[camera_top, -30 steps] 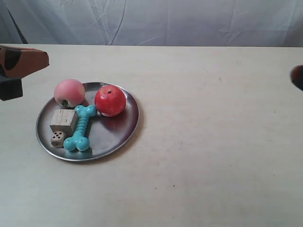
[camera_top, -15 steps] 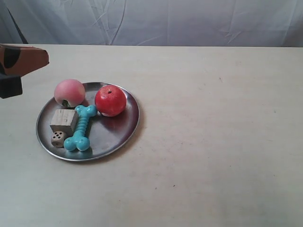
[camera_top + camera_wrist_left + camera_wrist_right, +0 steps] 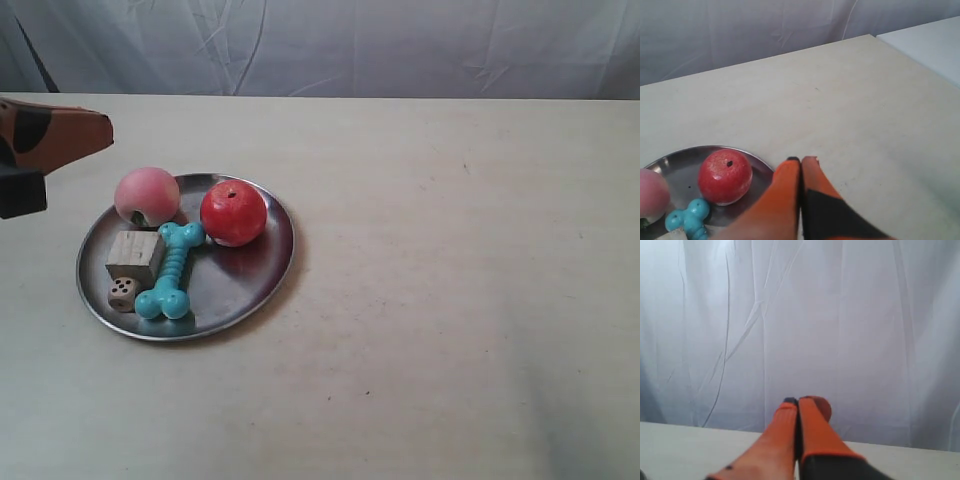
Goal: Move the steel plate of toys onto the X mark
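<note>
One round shiny steel plate [image 3: 252, 272] holds five toys: one pink peach [image 3: 146, 194], one red apple [image 3: 233, 213], one teal bone-shaped chew toy [image 3: 171, 270], one pale wooden block [image 3: 135, 256] and one small dotted wooden die [image 3: 122, 293]. The plate lies just beside the left claw [image 3: 801, 160], whose clenched, empty tips have edged closer. The right claw [image 3: 798, 401], also clenched empty, has left the exterior view. The bone's long axis runs from apple to die.

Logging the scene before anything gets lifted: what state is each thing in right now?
Plate: flat on table, ungripped.
Apple: on plate, dimple up.
Peach: on plate, at its rim.
Bone: lying flat on plate.
Block: on plate.
Die: on plate beside block.
Left gripper: shut, empty.
Right gripper: shut, empty.
</note>
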Controlling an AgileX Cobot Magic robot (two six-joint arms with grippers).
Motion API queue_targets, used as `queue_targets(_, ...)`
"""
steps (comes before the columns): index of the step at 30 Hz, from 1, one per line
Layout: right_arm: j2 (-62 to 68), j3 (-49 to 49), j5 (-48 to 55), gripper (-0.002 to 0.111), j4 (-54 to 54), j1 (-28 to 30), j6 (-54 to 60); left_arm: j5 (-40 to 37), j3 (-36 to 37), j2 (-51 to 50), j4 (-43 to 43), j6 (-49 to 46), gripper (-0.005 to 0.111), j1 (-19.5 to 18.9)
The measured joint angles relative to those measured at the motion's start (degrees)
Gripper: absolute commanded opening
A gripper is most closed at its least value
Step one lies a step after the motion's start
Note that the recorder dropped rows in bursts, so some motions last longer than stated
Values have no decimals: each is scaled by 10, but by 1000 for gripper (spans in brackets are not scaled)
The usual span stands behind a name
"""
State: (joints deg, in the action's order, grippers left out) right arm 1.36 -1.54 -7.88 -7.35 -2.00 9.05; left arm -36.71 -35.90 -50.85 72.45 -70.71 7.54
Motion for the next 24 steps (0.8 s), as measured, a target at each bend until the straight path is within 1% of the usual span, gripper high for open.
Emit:
queue_targets(3,-9,11,0,-1,7,0,0,0,0,0,15,0,0,0)
queue_targets(9,-10,11,100,-1,9,0,0,14,0,0,25,0,0,0)
queue_targets(12,-10,11,133,-1,9,0,0,16,0,0,25,0,0,0)
queue_targets(24,-10,14,143,-1,8,0,0,5,0,0,38,0,0,0)
